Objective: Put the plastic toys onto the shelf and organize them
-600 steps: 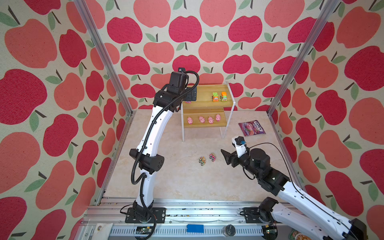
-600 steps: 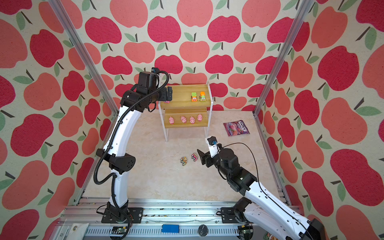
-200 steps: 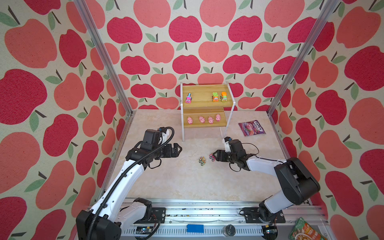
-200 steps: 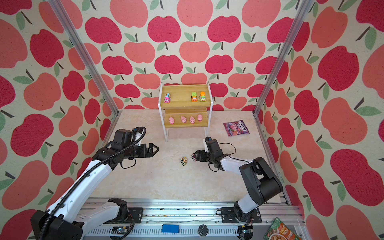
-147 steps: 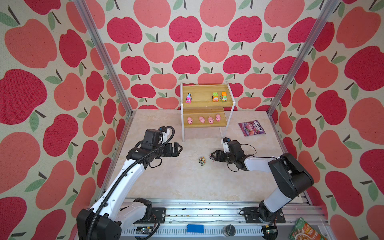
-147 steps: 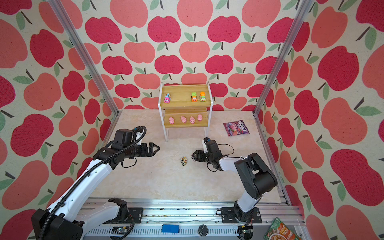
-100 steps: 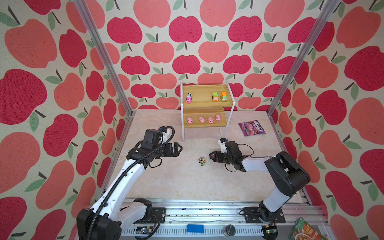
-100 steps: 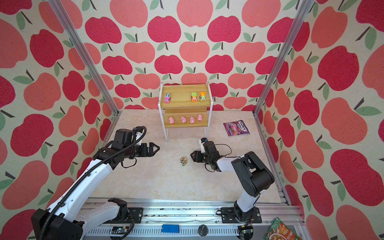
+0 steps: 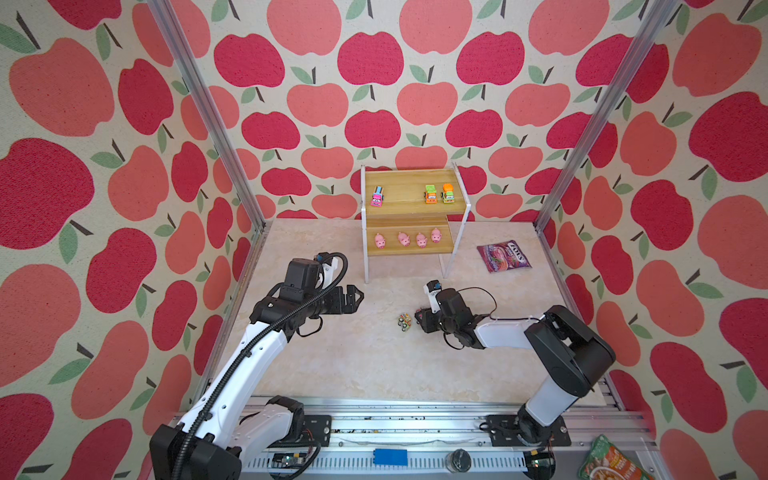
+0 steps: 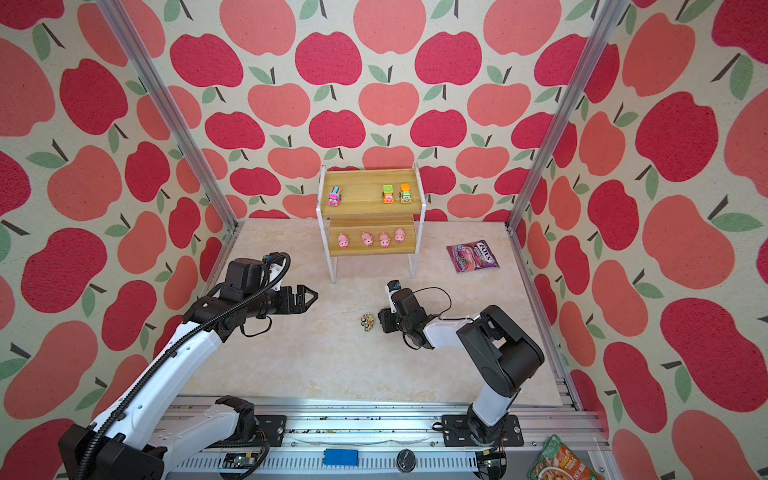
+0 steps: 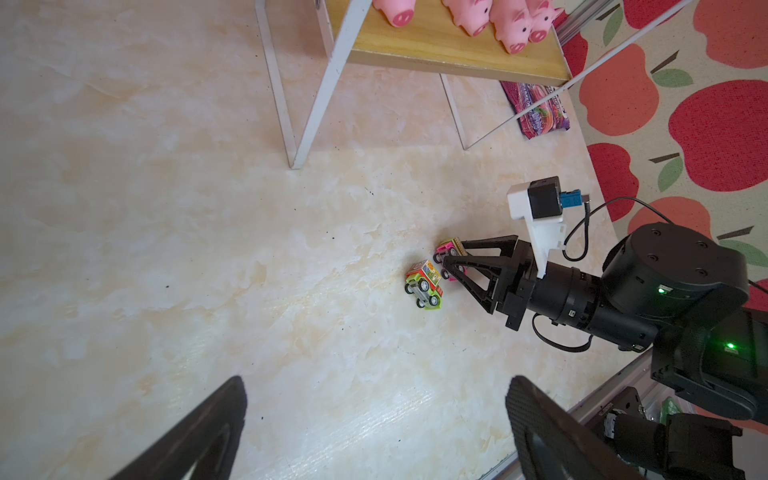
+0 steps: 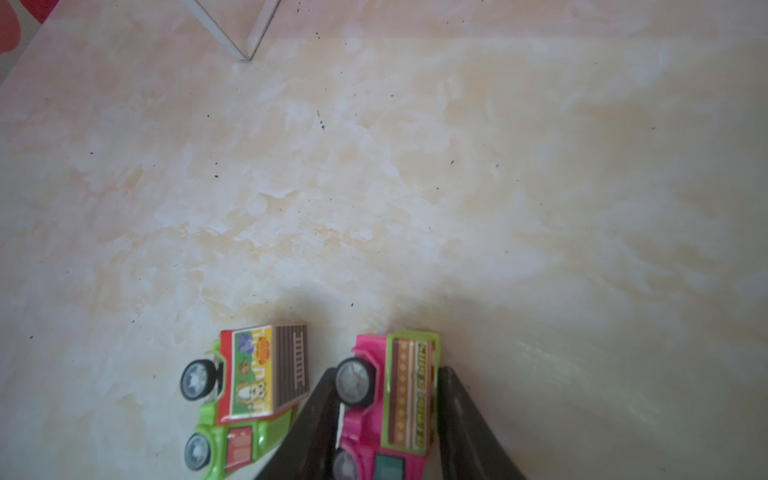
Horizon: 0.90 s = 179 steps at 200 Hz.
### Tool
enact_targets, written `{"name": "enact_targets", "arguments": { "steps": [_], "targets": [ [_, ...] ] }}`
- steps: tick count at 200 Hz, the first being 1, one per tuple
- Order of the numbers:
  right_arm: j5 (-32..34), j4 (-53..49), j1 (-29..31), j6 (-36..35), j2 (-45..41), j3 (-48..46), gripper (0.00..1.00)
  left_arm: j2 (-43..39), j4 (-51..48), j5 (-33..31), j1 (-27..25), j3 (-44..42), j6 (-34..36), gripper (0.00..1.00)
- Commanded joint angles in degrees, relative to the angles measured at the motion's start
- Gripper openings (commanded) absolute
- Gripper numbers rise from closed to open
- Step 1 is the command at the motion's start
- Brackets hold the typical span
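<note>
Jaws of the right gripper (image 11: 453,254) pinch the pink toy truck (image 12: 401,395) across its body on the tabletop (image 12: 415,166), beside the green truck (image 12: 249,386). It is probably light, hard, slick plastic with free-rolling wheels. The left gripper (image 9: 354,297) hangs spread.

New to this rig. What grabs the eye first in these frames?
The loud red-apple walls all round, then the shelf at the back: four pink pigs lined on its lower tier, three cars on top. In the middle of the table the right claw pinches a pink car, a green car right beside it, while the left claw hangs wide open to the left.
</note>
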Motion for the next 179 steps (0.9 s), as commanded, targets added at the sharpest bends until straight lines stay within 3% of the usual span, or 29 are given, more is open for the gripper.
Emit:
{"name": "enact_targets", "arguments": {
  "steps": [1,64,90,179],
  "targets": [
    [8.99,-7.88,2.36,-4.8,-2.9,1.82,0.35,-1.21,-0.57,-0.93,-0.3,0.19,-0.56,1.0],
    [31.17,-29.4,4.07,-9.32,-8.67,7.59,0.34,-1.76,0.94,-0.19,-0.32,-1.48,-0.96,1.0],
    [38.11,-33.66,4.28,-10.93,-8.67,7.9,0.34,-1.42,2.25,0.77,-0.3,-2.29,-1.37,1.0],
    [56.47,-41.75,7.26,-18.81,6.54,20.23,0.34,-1.97,3.92,2.01,-0.48,-2.8,-1.76,1.0]
  ]
}}
